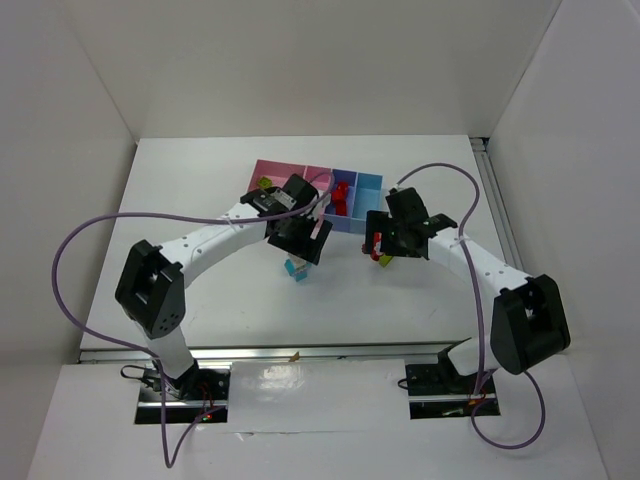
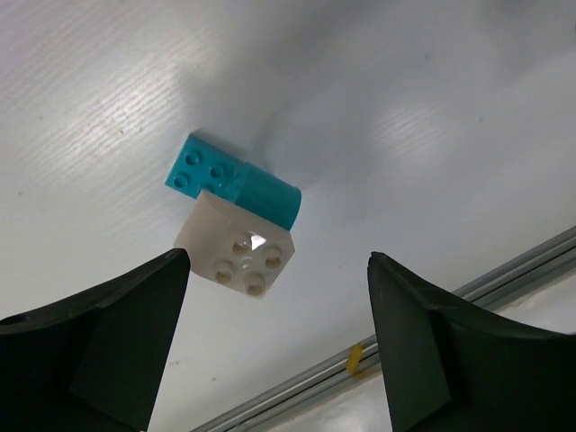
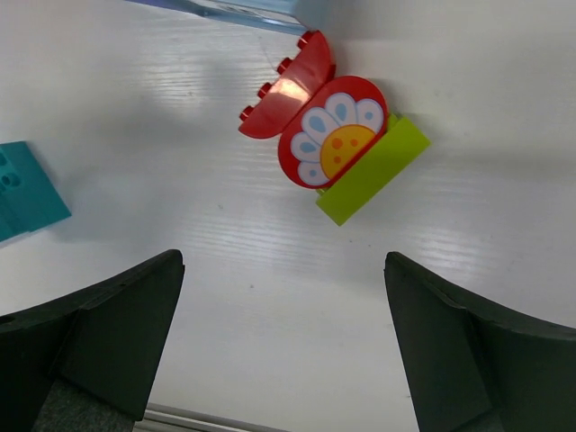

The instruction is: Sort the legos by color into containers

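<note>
Both arms are over the white counter (image 1: 200, 190) and both are poised. The left arm (image 1: 215, 240) hangs above a small clump of a cyan studded plastic brick joined to a white studded plastic brick (image 2: 236, 225). The left jaws are spread wide with nothing in them, and the clump lies just ahead of the tips, nudged toward the left-hand finger. The white block sits nearest the jaws and the cyan one beyond it. The cyan brick's long side runs roughly across the opening with a slight slant, so a squeeze would probably want a small twist first. On the other side, the right arm (image 1: 470, 260) faces a red half-round plastic brick printed with a daisy, stuck to a lime green plastic brick (image 3: 337, 148). The right jaws also stand apart and empty. This clump sits ahead of the tips, toward the right-hand finger, and its lime edge slants from near-left to far-right. Just beyond it, past the jaws, is a corner of the row of four joined small plastic bins, two pink, one periwinkle, one light blue (image 1: 268, 168). A red brick (image 1: 342, 195) is already in there. Each arm is closest to its own clump, and both clumps mix colours, so I'd say they need pulling apart before anything gets dropped.
</note>
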